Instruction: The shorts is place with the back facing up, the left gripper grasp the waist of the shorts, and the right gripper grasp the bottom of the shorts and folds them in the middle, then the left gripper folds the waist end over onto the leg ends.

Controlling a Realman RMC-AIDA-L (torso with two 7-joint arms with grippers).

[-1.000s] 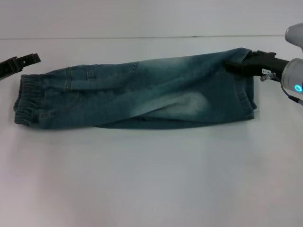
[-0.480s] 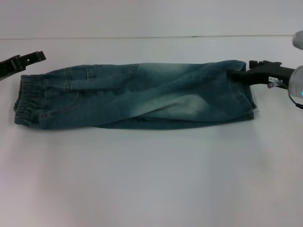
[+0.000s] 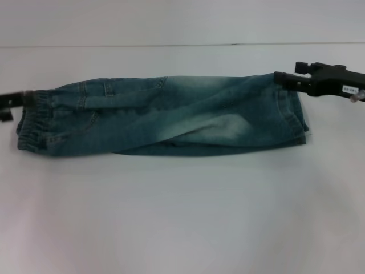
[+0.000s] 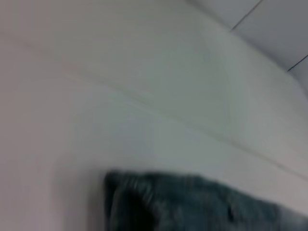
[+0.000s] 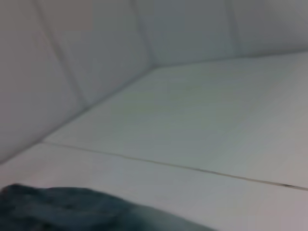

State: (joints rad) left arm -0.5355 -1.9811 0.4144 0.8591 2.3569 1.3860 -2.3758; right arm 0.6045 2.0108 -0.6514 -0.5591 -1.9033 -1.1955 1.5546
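The blue denim shorts [image 3: 165,117] lie folded lengthwise on the white table [image 3: 182,217]. Their elastic waist [image 3: 29,123] is at the left and the leg ends [image 3: 291,114] are at the right. My left gripper [image 3: 12,103] hovers at the far left, above the waistband's upper corner. My right gripper [image 3: 279,78] hovers at the upper corner of the leg ends, its black body reaching in from the right edge. A dark edge of the shorts [image 4: 192,204] shows in the left wrist view, and another edge of the shorts [image 5: 72,209] in the right wrist view.
A thin seam line [image 3: 182,44] runs across the table's far side, with a pale wall beyond. White tabletop stretches out in front of the shorts.
My left gripper came toward the waistband from a spot farther back. My right gripper drew off the leg ends, then rose a little at their upper corner. The shorts stayed still.
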